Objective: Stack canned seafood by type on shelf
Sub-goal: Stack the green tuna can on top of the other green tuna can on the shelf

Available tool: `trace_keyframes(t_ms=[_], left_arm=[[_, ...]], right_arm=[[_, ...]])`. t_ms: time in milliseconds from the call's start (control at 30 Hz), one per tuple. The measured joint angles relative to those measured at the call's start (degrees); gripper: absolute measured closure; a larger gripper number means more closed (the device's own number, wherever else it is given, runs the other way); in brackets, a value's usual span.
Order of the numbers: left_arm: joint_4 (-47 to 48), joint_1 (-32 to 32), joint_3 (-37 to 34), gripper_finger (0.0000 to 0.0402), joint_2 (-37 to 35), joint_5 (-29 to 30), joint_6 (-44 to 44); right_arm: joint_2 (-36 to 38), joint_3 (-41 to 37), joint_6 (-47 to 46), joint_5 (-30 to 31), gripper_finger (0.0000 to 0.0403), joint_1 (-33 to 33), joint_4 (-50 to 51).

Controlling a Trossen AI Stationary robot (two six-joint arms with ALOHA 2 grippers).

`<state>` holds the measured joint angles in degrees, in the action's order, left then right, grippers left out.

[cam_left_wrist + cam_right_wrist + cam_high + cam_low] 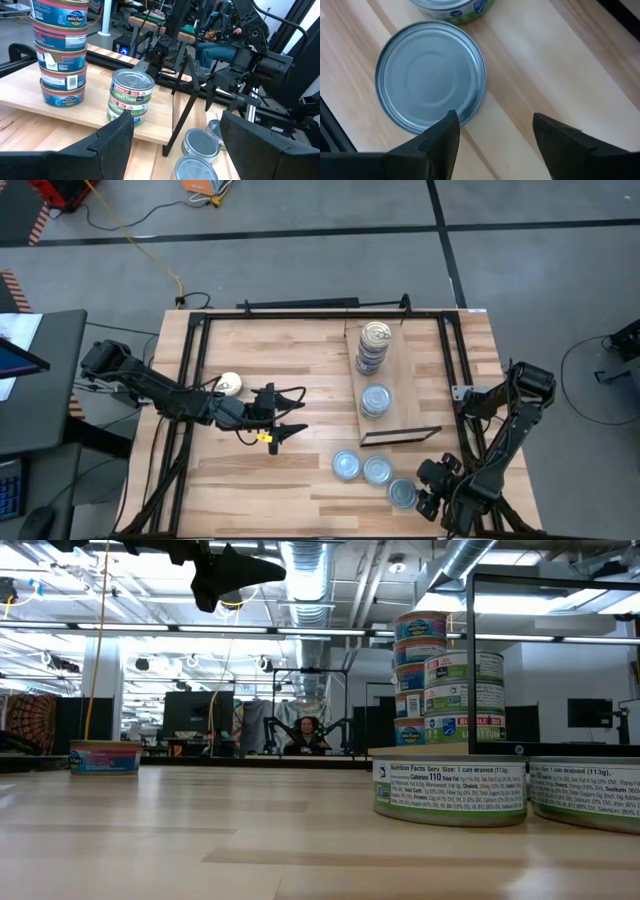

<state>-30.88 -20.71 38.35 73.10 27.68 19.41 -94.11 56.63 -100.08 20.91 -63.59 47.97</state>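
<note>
The right gripper hangs over the table's five o'clock corner with its jaws spread wide and nothing between them. In its wrist view the two dark fingers frame bare wood, with a silver-topped tin lying flat just beyond the fingertips, toward eleven o'clock from them, and the green-labelled edge of a second tin past it.

The left gripper is raised above the middle of the table, pointing toward three o'clock, jaws also wide and empty. Its wrist view looks past its fingers at the shelf, a light wood board with a dark strip at its six o'clock end.

On the shelf, toward twelve o'clock, stands a tall stack of gold-topped tins. Just at six o'clock from it on the same board is a shorter stack of silver-topped tins.

Off the shelf, at six o'clock from the dark strip, three silver-topped tins lie singly on the table in a loose row running toward the right gripper. One gold-topped tin sits alone, well apart at nine o'clock, close beside the left arm.
</note>
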Motion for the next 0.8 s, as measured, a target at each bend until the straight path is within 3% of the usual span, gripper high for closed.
trace_keyframes(t_ms=[300,567,800], left_arm=[[0.2,0.0,0.0,0.0121,0.0,0.0,-0.1],[0.6,0.0,0.0,0.0121,0.0,-0.1,-0.1],[0.6,0.0,0.0,0.0121,0.0,-0.1,-0.1]], right_arm=[[0.2,-5.1,-2.9,-4.0,0.013,-0.1,-3.4],[0.3,-5.6,-6.4,-10.7,0.013,-0.7,2.7],[3.0,-2.0,-5.0,-4.2,0.013,-1.6,0.3]])
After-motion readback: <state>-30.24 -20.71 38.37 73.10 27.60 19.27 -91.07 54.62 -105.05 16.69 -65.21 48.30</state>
